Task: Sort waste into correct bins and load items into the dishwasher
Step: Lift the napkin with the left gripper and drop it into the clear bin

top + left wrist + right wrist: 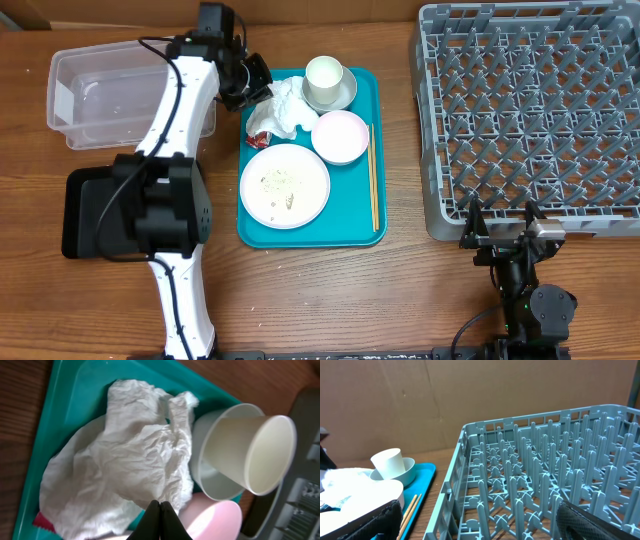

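Observation:
The crumpled white napkin lies on the teal tray, over a red-and-white wrapper. My left gripper is shut on the napkin's left edge; in the left wrist view its tips meet on the napkin. The cup stands on its saucer. The bowl, the plate with rice scraps and the chopsticks are on the tray. My right gripper is open at the near edge of the grey dish rack.
The clear tub stands at the back left. The black tray is partly hidden under my left arm. The right wrist view shows the rack's pegs, the cup and the chopsticks.

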### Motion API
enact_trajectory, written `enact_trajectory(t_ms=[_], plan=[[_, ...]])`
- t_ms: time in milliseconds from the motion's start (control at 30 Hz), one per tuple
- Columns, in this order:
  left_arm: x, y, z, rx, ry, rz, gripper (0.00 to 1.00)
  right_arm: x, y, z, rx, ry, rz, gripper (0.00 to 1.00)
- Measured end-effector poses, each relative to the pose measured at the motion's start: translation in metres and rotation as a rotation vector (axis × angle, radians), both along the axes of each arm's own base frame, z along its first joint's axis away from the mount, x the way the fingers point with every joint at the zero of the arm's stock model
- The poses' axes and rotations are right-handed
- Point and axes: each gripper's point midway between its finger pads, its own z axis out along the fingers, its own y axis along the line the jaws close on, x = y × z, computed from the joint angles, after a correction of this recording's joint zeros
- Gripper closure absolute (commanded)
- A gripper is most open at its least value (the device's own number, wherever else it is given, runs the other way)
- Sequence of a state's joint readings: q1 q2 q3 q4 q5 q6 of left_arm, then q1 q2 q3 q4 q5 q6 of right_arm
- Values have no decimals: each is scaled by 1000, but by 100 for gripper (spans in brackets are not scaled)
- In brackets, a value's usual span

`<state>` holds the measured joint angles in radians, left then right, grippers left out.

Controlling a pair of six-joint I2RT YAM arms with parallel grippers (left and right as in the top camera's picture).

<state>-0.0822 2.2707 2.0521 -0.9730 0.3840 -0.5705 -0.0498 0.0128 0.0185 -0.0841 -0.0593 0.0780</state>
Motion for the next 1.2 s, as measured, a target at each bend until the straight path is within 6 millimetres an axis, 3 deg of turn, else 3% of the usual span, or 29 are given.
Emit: enact_trajectory(t_ms=[333,500,600,767,933,1200], plan=[[-15,15,95,77,-175,11,96,0,0,0,0,-1,0,0],[-18,32,124,168,-250,46,96,0,0,0,0,-1,0,0],[-15,54,136,267,-291,109,96,0,0,0,0,0,0,0],[-1,99,149,373,-354,228,96,0,0,0,0,-1,0,0],[7,166,160,432,-395,377,96,0,0,0,0,0,0,0],[-4,263,170,505,-407,575,96,0,0,0,0,0,0,0]])
